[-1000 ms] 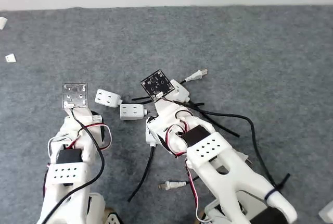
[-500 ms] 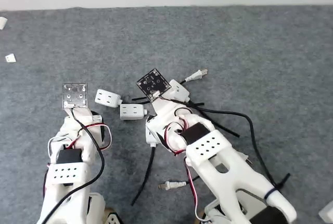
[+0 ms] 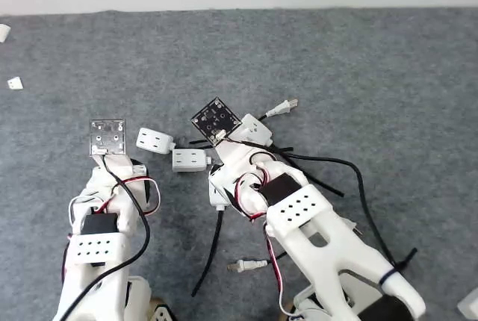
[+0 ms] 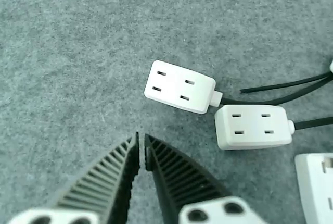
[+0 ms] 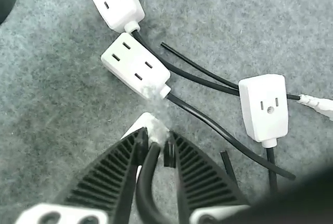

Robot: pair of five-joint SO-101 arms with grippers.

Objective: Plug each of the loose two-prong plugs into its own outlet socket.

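Grey carpet [image 3: 358,60] lies under both arms. The left arm stretches straight forward, its left gripper [image 4: 141,141] low over bare carpet, jaws together on nothing, near a white outlet socket [image 4: 179,87]. The right arm leans in toward the centre. The right gripper [image 5: 156,141] pinches a black cord [image 5: 144,187] just behind a white block [image 5: 148,126]. One loose plug [image 3: 282,107] lies beyond it, unplugged.

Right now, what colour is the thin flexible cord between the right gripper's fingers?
Black; the cord shows best in the right wrist view.
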